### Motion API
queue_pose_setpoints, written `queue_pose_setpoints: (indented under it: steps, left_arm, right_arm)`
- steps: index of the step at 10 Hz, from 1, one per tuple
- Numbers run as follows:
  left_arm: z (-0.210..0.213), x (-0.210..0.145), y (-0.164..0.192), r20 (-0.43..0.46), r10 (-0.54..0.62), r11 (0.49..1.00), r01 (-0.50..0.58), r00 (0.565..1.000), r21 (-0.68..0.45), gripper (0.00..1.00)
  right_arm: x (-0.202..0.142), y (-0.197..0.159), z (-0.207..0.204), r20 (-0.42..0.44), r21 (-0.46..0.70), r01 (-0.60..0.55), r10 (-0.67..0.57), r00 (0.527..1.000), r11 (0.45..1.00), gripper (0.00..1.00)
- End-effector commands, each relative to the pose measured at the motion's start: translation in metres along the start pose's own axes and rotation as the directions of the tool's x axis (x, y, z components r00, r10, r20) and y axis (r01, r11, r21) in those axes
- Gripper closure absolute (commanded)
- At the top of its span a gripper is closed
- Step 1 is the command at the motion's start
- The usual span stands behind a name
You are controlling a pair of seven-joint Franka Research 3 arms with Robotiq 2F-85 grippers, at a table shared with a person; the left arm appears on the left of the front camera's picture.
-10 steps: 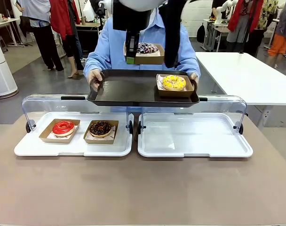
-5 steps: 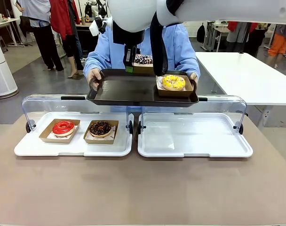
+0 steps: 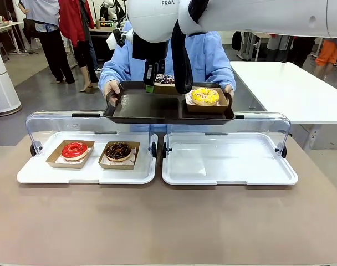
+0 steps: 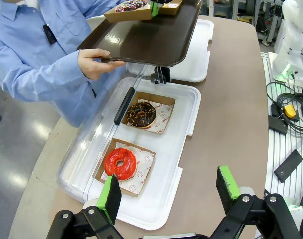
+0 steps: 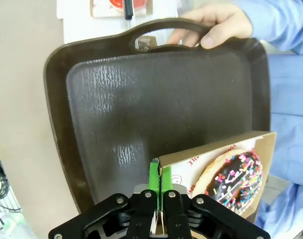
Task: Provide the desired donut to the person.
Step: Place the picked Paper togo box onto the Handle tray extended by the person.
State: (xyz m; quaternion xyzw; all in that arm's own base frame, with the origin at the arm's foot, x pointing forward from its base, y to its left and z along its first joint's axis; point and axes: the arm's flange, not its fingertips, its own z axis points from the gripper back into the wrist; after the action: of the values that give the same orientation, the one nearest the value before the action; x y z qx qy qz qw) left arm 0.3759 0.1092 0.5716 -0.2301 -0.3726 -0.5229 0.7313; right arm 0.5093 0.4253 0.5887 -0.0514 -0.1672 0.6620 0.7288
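Donut [image 5: 235, 180] with sprinkles sits in a cardboard box [image 5: 219, 149], pinched at one wall by the right gripper [image 5: 160, 175], just above the tray [image 3: 152, 105] the person [image 3: 207, 52] holds. Left gripper [image 4: 166, 191] hangs wide, well apart from the tray.

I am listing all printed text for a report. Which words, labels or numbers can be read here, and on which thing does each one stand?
"FRA": on the right arm's white housing, cut off by the picture's top edge.
Red print on the side of the sprinkle donut's cardboard tray: too blurred to read.
Red marks on the paper under the red donut: too small to read.
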Motion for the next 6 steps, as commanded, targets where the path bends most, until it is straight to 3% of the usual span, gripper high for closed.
queue_pose_setpoints:
  steps: [1,6]
  left_arm:
    - [0.0004,0.0002,-0.0005,0.016,0.004,1.0,-0.004,1.0,-0.002,0.0]
    - [0.0004,0.0002,-0.0005,0.016,0.004,1.0,-0.004,1.0,-0.002,0.0]
  right_arm:
    - [-0.0006,-0.0009,0.004,-0.006,-0.017,0.003,-0.003,1.0,1.0,0.98]
    - [-0.0006,-0.0009,0.004,-0.006,-0.017,0.003,-0.003,1.0,1.0,0.98]
